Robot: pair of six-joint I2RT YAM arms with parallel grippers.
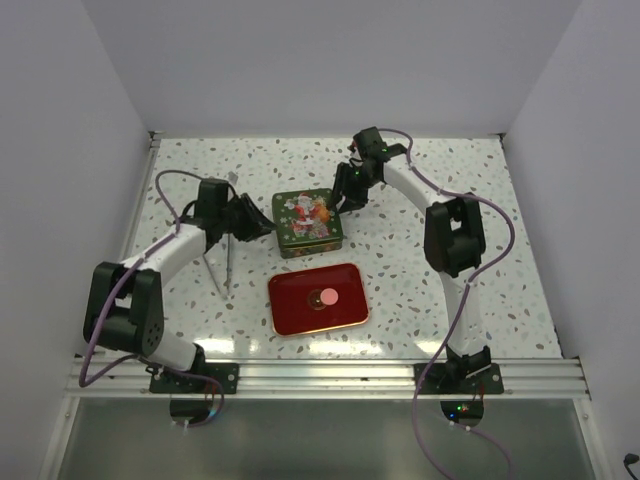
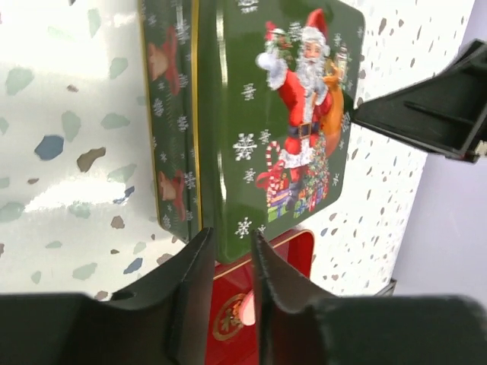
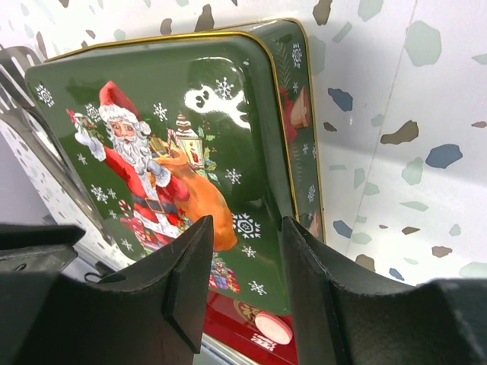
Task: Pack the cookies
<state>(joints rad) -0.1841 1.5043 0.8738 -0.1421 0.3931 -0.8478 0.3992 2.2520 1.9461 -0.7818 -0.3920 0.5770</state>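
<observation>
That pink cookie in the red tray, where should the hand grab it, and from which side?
Come straight down from above and pinch the pink cookie across its round edge. It lies flat near the middle of the red tray, whose raised rim would likely block a sideways approach; a thin disc offers only opposite edges.

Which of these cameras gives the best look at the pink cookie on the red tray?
The top external view: the pink cookie lies fully in sight on the red tray. The right wrist view catches only part of it below the green tin; the left wrist view shows a sliver between its fingers.
</observation>
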